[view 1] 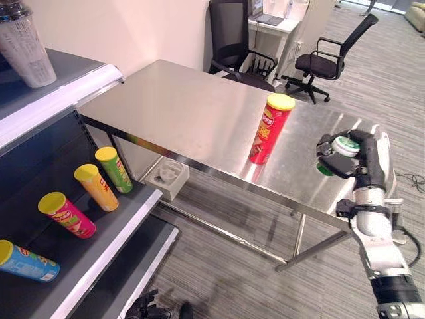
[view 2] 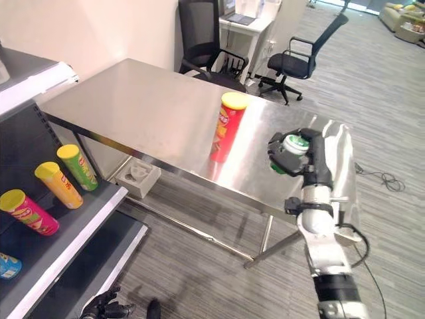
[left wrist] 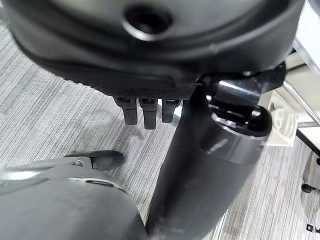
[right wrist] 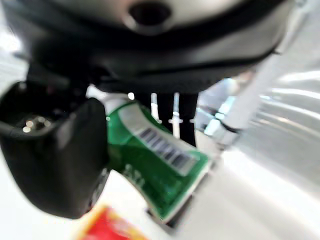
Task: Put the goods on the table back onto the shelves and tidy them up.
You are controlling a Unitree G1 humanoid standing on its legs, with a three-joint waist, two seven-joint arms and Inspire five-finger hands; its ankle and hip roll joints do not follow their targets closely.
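Right robot hand (view 1: 350, 158) | fingers wrapped round green can (right wrist: 155, 160) | above table (view 1: 179, 113)

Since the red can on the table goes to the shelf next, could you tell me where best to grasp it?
Probably around the middle of the red can, coming from the side: it stands upright and apart on the table, with its round wall exposed and the yellow lid on top.
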